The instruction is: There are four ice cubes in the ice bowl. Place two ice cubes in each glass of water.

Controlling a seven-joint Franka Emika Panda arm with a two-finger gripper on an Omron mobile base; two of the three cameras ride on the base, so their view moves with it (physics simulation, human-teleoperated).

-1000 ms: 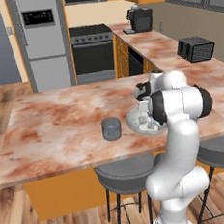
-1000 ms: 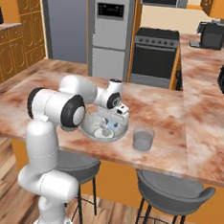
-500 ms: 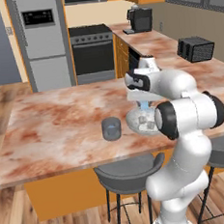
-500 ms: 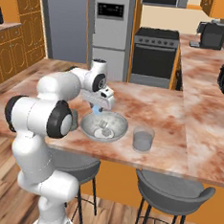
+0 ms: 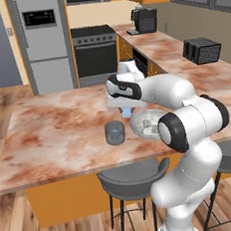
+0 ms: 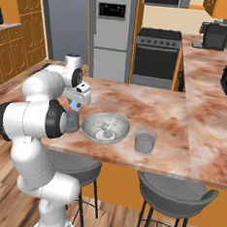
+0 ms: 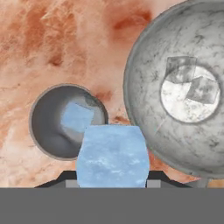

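Bright, even, sharp rendered light

Glossy white rounded arm (image 5: 188,125) segments, dark joint rings, white boxy hand (image 6: 79,99)

On the counter (image 5: 54,138), the ice bowl (image 7: 144,65) is being flanked by two glasses (image 5: 115,133) (image 6: 144,140); two ice cubes (image 7: 181,70) (image 7: 202,89) are lying inside it, and one cube (image 7: 77,118) in the nearer glass.
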